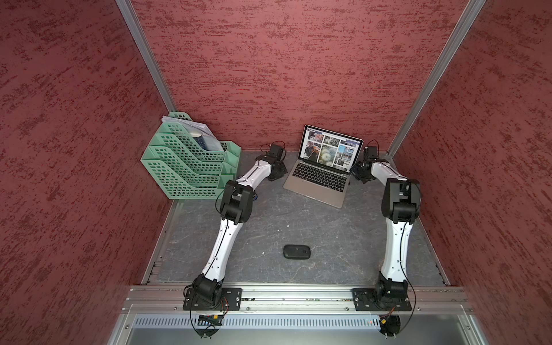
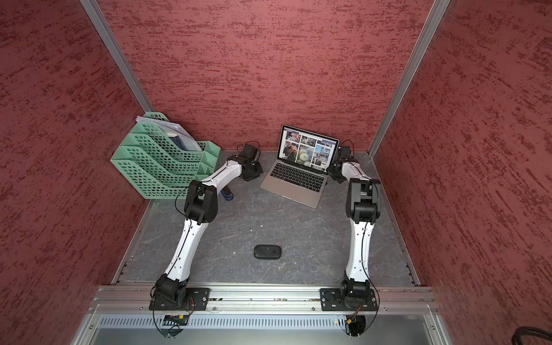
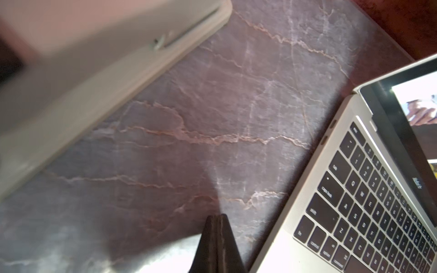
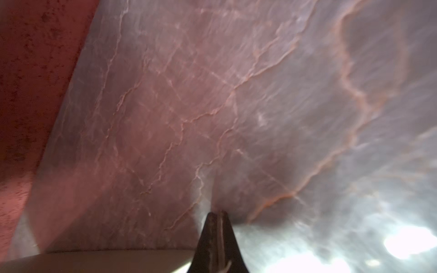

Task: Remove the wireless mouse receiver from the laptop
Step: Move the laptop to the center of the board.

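The open silver-grey laptop stands at the back of the table with photos on its screen. My left gripper hangs just off its left edge, pointing down at the table. In the left wrist view the gripper is shut with nothing in it, and the laptop shows two small bare ports on that side. My right gripper sits close to the laptop's right edge. The right wrist view shows that gripper shut and empty over bare table. The wireless mouse receiver shows as a small dark nub at the laptop's right edge.
A black oval mouse lies mid-table towards the front. A green slotted file rack with papers fills the back left corner. A small blue object lies under the left arm. Red walls close three sides.
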Motion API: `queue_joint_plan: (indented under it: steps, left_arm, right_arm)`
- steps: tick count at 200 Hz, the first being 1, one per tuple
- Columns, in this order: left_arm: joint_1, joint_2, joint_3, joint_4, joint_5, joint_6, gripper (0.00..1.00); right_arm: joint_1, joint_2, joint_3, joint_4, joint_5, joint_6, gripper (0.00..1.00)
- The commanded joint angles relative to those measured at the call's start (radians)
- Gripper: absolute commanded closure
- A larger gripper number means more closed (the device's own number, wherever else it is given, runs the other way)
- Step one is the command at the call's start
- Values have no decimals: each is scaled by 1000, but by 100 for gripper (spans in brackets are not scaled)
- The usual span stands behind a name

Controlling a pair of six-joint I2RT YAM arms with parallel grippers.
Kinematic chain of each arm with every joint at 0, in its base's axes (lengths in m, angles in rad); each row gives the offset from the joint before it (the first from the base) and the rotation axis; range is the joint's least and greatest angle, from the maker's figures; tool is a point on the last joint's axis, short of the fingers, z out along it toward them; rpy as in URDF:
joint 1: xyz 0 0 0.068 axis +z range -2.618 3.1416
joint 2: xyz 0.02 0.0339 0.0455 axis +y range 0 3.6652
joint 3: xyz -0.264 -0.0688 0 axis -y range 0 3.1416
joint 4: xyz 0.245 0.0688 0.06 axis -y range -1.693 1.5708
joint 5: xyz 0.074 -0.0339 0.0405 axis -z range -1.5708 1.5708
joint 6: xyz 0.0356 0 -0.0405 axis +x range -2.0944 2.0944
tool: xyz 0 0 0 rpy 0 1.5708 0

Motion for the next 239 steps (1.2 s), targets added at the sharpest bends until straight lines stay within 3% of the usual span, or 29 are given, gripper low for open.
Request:
queue_joint_plan:
  steps: [1, 53, 126, 199, 239]
  left_arm:
    - [-26, -1, -33, -5, 37, 7, 100]
    - [-75, -110, -264, 62, 114, 7, 100]
    - [-137, -308, -640, 171, 126, 18, 100]
    - [-157, -305, -618, 161, 135, 36, 100]
    - [-140, -395, -612, 54, -48, 96, 100]
  right_arm:
    - [-4, 34, 25, 12, -52, 41, 100]
    - [-4, 62, 23, 27, -107, 73, 100]
    - [11, 50, -11, 26, -145, 54, 100]
    - [43, 59, -9, 11, -144, 40, 100]
    - [43, 64, 10, 0, -141, 35, 100]
